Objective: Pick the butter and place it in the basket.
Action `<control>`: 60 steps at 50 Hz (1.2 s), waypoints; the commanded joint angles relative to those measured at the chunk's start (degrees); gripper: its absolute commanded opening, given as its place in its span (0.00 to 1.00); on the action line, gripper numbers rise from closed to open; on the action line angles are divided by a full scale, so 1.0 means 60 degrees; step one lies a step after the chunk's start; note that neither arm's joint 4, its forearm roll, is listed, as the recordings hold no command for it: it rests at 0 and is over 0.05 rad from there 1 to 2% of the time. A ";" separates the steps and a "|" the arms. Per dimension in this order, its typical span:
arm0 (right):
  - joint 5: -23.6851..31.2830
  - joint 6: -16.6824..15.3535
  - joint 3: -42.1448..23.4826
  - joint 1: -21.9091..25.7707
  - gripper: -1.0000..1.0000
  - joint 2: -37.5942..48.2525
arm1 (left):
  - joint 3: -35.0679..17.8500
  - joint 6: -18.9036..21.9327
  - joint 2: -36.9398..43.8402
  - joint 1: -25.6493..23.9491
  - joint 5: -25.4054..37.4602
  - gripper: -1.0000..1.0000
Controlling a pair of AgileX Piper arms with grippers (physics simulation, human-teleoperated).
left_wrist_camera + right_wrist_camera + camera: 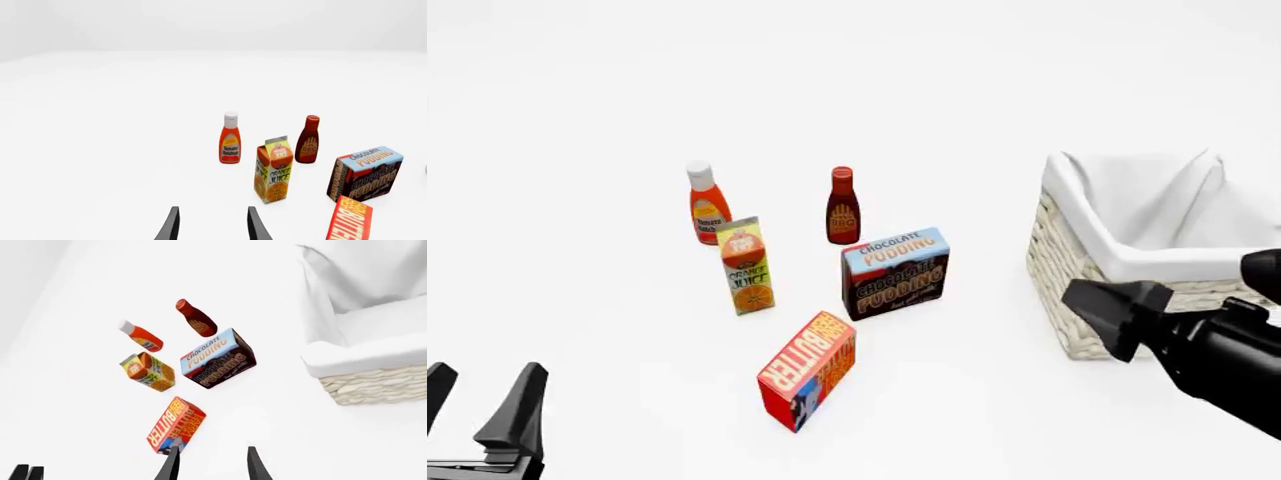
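Right hand point(1101, 310) sits at the right edge of the front view, in front of the basket point(1068, 265), fingers parted and empty, pointing toward frame centre. Left hand point(481, 400) is at the lower left corner of the front view, also spread open with nothing in it, well apart from all the items.

Butter point(809, 369) lies on the worktop point(587, 120) just below frame centre in the front view, long axis running diagonally, lettered face up. Pudding box point(896, 271) stands just above it in the frame, near but apart. Juice carton point(747, 266) is up and to the left of the butter. Two sauce bottles, an orange one point(706, 204) and a dark red one point(842, 206), stand further up. In the right wrist view the butter point(175, 424) sits just beyond the fingertips, toward the lower centre.

Risks, as judged:
- Butter lies skewed to the right hand's line of approach. If the wrist is not turned to match, the fingers may close across a corner and the box could twist or slip out.
- Pudding box is close to the butter's far end. A deep reach could nudge or topple it, and the tall juice carton looks easy to tip.
- Basket wall is high, with cloth folded over the rim. A low carry could catch the box on the rim and drop it outside.
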 commanded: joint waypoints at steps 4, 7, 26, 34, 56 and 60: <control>0.0732 0.0243 -0.1031 -0.0089 1.00 0.0747 | 0.0000 0.0000 0.0000 0.0000 0.0000 1.00; 0.0730 0.0390 -0.1100 -0.0028 1.00 0.0846 | 0.0000 0.0000 0.0000 0.0000 0.0000 1.00; -0.0023 0.1414 -0.1024 -0.0143 1.00 0.1685 | 0.0000 0.0000 0.0000 0.0000 0.0000 1.00; -0.0118 0.1732 -0.1115 -0.0151 1.00 0.2053 | 0.0000 0.0000 0.0000 0.0000 0.0000 1.00; -0.0316 0.2013 -0.1198 0.0117 1.00 0.2987 | 0.0000 0.0000 0.0000 0.0000 0.0000 1.00; -0.0232 0.1809 -0.1464 0.0125 1.00 0.3273 | 0.0000 0.0000 0.0000 0.0000 0.0000 1.00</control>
